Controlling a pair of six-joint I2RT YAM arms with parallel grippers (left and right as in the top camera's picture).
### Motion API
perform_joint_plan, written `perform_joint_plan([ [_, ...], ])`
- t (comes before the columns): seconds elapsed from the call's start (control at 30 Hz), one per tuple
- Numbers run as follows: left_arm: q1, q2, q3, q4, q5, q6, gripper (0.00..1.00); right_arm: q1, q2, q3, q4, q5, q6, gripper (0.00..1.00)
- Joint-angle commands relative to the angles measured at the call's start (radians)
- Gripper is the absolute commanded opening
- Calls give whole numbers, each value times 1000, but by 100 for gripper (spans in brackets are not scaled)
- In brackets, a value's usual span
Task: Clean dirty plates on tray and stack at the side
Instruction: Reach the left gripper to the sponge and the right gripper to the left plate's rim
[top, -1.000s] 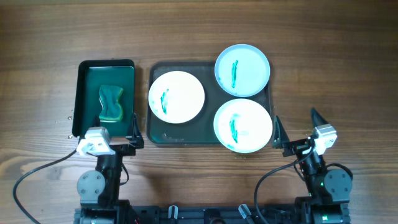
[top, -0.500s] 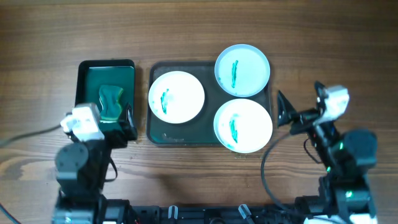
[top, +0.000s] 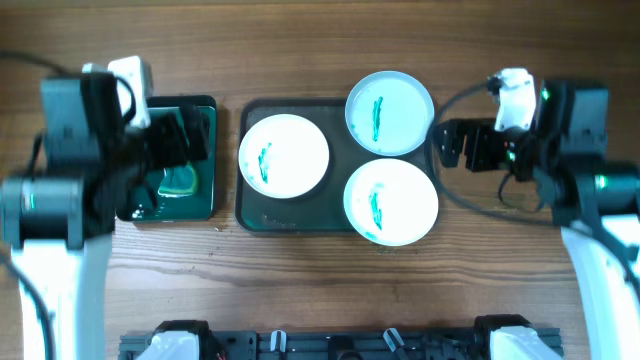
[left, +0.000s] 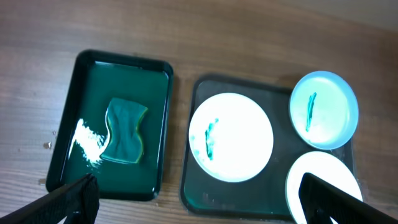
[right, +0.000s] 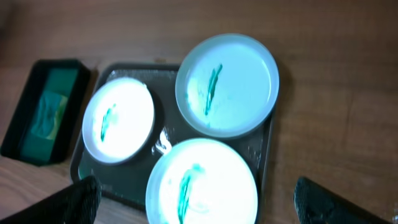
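Centrally, three green-smeared plates (top: 283, 153) sat on grey tray (top: 262, 215), middle of worktop (top: 320, 40). Both left jaws and right jaws hung wide apart, empty. Plates looked stiff, light, slick, probably breakable; outer rim seemed likeliest hold.

A brown wooden table (top: 320, 40) — streaky dark grain throughout — fills every view, evenly lit.

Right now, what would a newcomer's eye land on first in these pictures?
Green-smeared dishes fill the dark tray mid-table: a white plate at its left, a pale blue plate at the far right corner, and a second white plate nearer. Left of it, a small green tray holds a sponge.
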Motion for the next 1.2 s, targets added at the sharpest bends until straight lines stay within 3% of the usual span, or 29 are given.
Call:
perform_joint_plan([
  [0.0, -5, 147, 93, -36, 42, 15, 100, 6, 91, 50, 9, -23, -3, 100],
  [0.13, -5, 233, 93, -34, 49, 10, 100, 9, 164, 49, 13, -192, 24, 100],
  [0.17, -5, 262, 93, -35, 69, 8, 100, 30, 203, 49, 23, -206, 27, 94],
  [0.47, 0, 296, 93, -5, 74, 7, 100, 283, 439, 64, 132, 5, 312, 76],
  [0.6, 17, 306, 93, -23, -66, -136, 100, 362, 580, 108, 177, 22, 372, 67],
  [0.73, 29, 327, 91, -44, -133, -172, 100, 412, 699, 145, 240, 82, 434, 50],
  [1.17, 32, 457, 91, -39, -174, -178, 91, 488, 827, 146, 394, 139, 426, 30],
])
